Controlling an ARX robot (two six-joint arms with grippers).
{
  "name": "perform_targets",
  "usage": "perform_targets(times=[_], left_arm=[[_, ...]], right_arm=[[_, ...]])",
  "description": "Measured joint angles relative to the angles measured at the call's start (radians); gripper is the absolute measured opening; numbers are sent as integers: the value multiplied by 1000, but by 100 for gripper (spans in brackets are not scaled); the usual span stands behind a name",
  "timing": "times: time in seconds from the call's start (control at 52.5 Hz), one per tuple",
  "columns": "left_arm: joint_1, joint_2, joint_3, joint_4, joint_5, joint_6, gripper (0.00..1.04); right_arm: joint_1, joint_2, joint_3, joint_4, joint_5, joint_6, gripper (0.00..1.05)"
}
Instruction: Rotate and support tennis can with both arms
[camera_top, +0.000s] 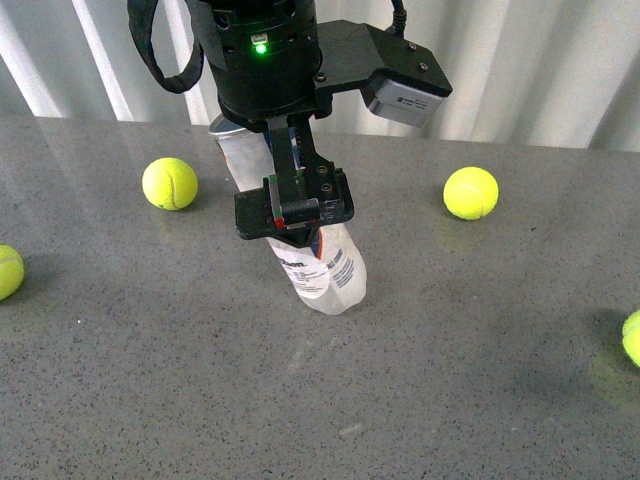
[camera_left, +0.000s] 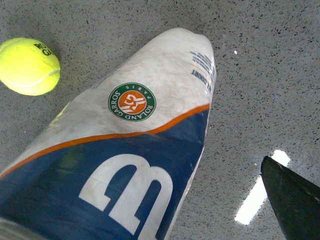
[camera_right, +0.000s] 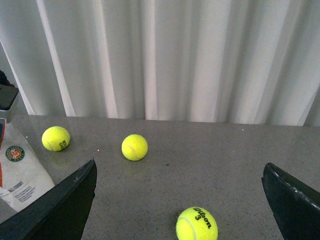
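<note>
The tennis can (camera_top: 335, 272) stands tilted on the grey table, its base towards me and its silver rim leaning back and left behind my left arm. My left gripper (camera_top: 293, 212) is open and straddles the can's middle from above. In the left wrist view the can (camera_left: 125, 150) fills the frame with its "W" logo and round emblem; one black finger (camera_left: 295, 202) stands clear of it, the other is out of frame. My right gripper (camera_right: 179, 167) is open and empty, out of the front view; the can (camera_right: 20, 175) shows at the edge beside one of its fingers (camera_right: 65, 210).
Tennis balls lie on the table (camera_top: 480, 380): one far left (camera_top: 170, 183), one far right (camera_top: 470, 192), one at each side edge (camera_top: 5, 270) (camera_top: 632, 335). One ball (camera_right: 197, 224) lies between my right fingers. A white curtain (camera_top: 520, 60) hangs behind the table.
</note>
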Motion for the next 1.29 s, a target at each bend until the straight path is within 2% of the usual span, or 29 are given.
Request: perform_targets(times=[0.324, 0.666, 1.294], left_arm=[[-14, -46, -5, -32, 33, -25, 98], [-28, -119, -147, 8, 53, -47, 98], [-22, -206, -150, 1, 95, -113, 98]], right_arm=[[0, 0, 0, 0, 0, 0, 98], [0, 0, 0, 0, 0, 0, 98], [0, 0, 0, 0, 0, 0, 98]])
